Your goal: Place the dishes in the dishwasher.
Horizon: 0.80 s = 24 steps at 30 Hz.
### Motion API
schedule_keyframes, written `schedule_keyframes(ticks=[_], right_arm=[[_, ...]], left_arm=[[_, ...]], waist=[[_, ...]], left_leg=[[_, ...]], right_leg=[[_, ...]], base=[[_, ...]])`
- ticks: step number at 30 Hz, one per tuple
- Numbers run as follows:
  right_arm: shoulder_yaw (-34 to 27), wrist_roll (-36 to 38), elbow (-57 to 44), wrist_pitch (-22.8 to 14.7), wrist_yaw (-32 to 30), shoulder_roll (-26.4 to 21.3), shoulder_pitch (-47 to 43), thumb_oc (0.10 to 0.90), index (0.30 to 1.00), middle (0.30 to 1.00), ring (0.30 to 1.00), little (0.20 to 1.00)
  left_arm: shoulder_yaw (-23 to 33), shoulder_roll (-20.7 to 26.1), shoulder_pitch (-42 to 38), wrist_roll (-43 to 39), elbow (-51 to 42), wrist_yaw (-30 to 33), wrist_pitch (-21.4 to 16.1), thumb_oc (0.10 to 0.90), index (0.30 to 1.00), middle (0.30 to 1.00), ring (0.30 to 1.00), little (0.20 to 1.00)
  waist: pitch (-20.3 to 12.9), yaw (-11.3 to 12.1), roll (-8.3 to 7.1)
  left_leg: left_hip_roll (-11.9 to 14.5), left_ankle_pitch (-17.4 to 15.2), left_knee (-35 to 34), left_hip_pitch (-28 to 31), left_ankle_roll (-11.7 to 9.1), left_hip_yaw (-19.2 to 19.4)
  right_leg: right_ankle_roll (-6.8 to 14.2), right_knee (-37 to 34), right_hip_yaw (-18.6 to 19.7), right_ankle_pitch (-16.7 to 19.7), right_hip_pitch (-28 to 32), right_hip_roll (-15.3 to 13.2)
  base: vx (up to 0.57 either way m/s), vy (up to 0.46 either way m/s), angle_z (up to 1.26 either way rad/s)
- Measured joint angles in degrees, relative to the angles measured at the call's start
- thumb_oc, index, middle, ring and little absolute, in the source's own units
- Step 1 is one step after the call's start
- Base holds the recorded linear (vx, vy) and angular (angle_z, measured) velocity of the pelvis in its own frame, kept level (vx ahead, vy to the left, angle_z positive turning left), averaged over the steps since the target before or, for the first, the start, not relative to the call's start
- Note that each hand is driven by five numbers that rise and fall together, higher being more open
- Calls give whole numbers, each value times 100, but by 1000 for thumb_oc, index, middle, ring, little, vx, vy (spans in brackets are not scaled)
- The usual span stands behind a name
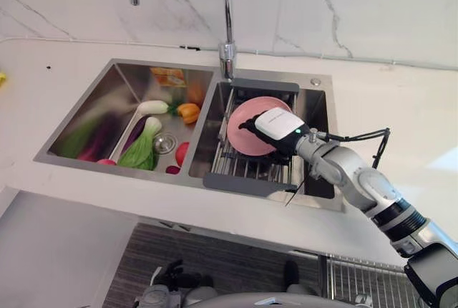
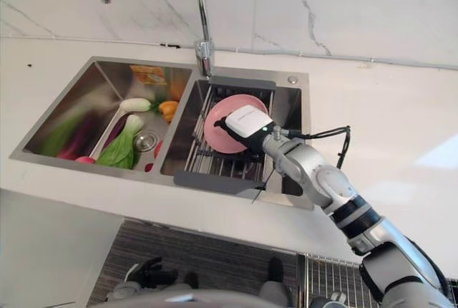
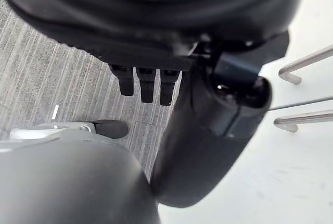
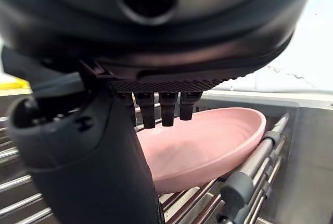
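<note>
Pink plate (image 1: 247, 123) tilted on wire rack (image 1: 243, 165) in sink (image 1: 107, 100), right hand (image 1: 275, 130) over plate, grip unclear, left hand (image 3: 218, 109) relaxed.

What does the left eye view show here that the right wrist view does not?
Only the left eye view takes in the faucet and the sink's left basin with its vegetables. Only the right wrist view shows, from up close, the right hand's fingers and thumb over the dish's hollow, apart from it. Both share the pink plate leaning on the wire rack in the right basin, and the right hand at it.
</note>
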Motion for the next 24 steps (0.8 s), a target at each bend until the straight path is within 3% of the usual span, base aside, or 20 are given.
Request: schedule_keyframes(ticks=[7,12,13,14,15,21,24], right_arm=[[0,-224,0,-17,-80,82,2,800,900,900,900,900],[196,-1241,166,-218,-535,-145,21,800,900,900,900,900],[250,-1492,258,-249,-587,-150,22,577,566,566,566,566],[290,-1641,306,-253,-653,-149,22,511,467,467,467,467],[334,-1809,352,-258,-737,-149,22,400,300,300,300,300],[437,-2486,399,-313,-1193,-145,22,400,300,300,300,300],[415,-2682,232,-265,-1720,-163,6,400,300,300,300,300]], left_arm=[[4,1,1,-56,-18,5,0,800,900,900,900,900],[4,8,0,-58,-31,68,-18,800,900,900,900,900],[3,5,0,-58,-31,111,-23,800,900,900,900,900],[2,4,0,-58,-31,123,-24,800,900,900,900,900],[1,3,0,-58,-30,128,-26,800,900,900,900,900],[-4,0,4,-58,-19,195,-60,800,900,900,900,900],[-5,-6,6,-58,-15,260,-66,800,900,900,900,900]], waist=[[8,59,-13],[22,82,-36],[25,85,-40],[25,84,-40],[25,83,-39],[24,76,-40],[22,51,-40]], left_leg=[[-2,0,0,-4,0,-41],[-16,2,0,-13,2,-125],[-17,4,0,-24,5,-127],[-18,4,0,-25,5,-130],[-18,5,1,-25,6,-132],[-20,5,3,-26,6,-132],[-23,6,7,-13,7,-125]], right_leg=[[1,1,-59,-14,34,-12],[6,5,-113,-23,58,-33],[7,5,-114,-23,51,-34],[7,7,-116,-23,50,-34],[7,9,-118,-23,51,-34],[6,5,-117,-23,51,-37],[6,14,-103,-22,54,-37]], base=[[-3,1,4],[-11,-2,5],[0,0,0],[0,0,0],[0,0,0],[0,0,0],[0,0,0]])
